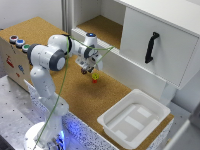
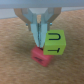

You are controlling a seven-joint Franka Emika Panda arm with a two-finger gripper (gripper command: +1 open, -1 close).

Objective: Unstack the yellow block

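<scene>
Claw (image 2: 39,34) beside yellow block (image 2: 54,43), red block (image 2: 40,56) beneath

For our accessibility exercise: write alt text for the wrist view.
A yellow block marked with dark lines sits tilted on a red block, with the gripper reaching down beside it, its fingertips close together. Both rest on a brown cork surface.

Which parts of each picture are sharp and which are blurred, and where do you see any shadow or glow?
Exterior view: soft all over, the yellow block only a small smudge under the hand; a bluish glow at the arm's base. Wrist view: blurry too, yet the yellow block and red block read clearly; the hand is hazy, with a dark shadow under the red block.
</scene>
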